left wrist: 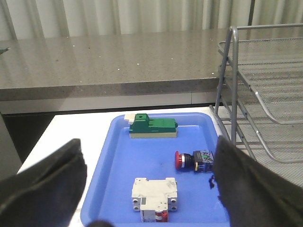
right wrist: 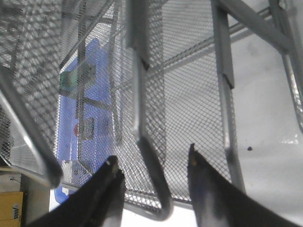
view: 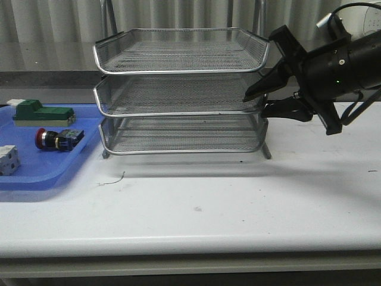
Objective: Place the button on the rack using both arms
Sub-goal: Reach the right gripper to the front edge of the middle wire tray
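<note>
Bare tabletop (view: 196, 214) fills the foreground. Nothing of the task is done: the button (view: 58, 139) lies in the blue tray (view: 36, 176), at nine o'clock from the rack (view: 181, 89). Left gripper (left wrist: 147, 189) hangs well back from it, spread wide, empty. Right gripper (view: 257, 101), fingers apart, straddles the rack's corner rim at three o'clock. Pickup, transfer and placing all remain.

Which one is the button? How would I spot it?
Look at the flat blue tray left of the silver rack. Three small things lie on it. The button is the middle one, between a green block and a white block, and only it has a round red cap.
</note>
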